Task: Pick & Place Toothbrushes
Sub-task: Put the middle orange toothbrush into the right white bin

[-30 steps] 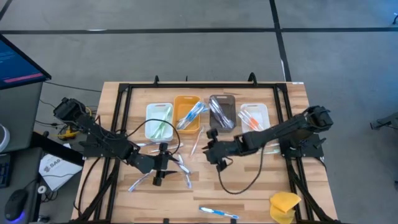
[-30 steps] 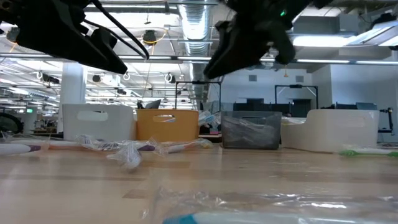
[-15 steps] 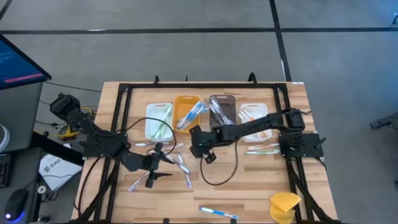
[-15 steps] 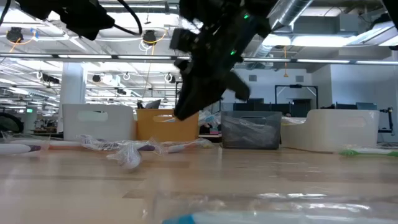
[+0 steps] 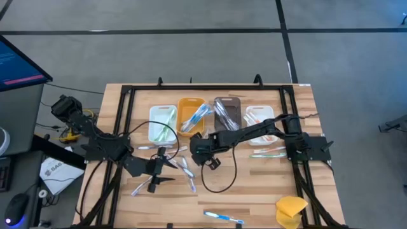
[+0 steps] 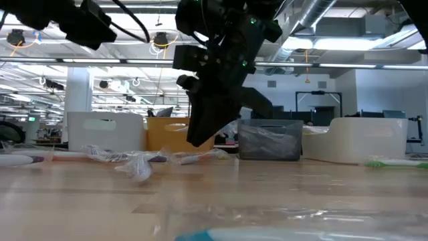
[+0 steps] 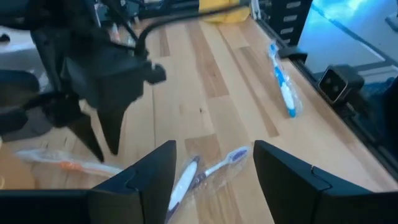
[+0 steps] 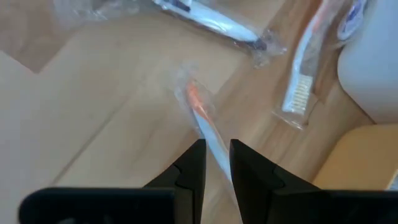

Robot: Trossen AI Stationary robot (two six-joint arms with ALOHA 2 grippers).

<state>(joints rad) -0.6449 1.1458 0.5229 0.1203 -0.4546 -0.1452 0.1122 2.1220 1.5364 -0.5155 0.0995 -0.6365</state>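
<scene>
Grey floor (image 5: 191,57) is surrounding the wooden desk (image 5: 254,197); a monitor (image 5: 19,63) is glowing at 9 o'clock; ceiling ducting (image 6: 207,27) is running overhead.

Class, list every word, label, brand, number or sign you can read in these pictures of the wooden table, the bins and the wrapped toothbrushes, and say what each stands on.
None can be read for certain.
White box on the floor left of the table: dark lettering, too small to read.
Dark monitor screen at the left edge: coloured lines of text, too blurred to read.
Clear-wrapped toothbrushes and the four small bins: no readable print.
</scene>
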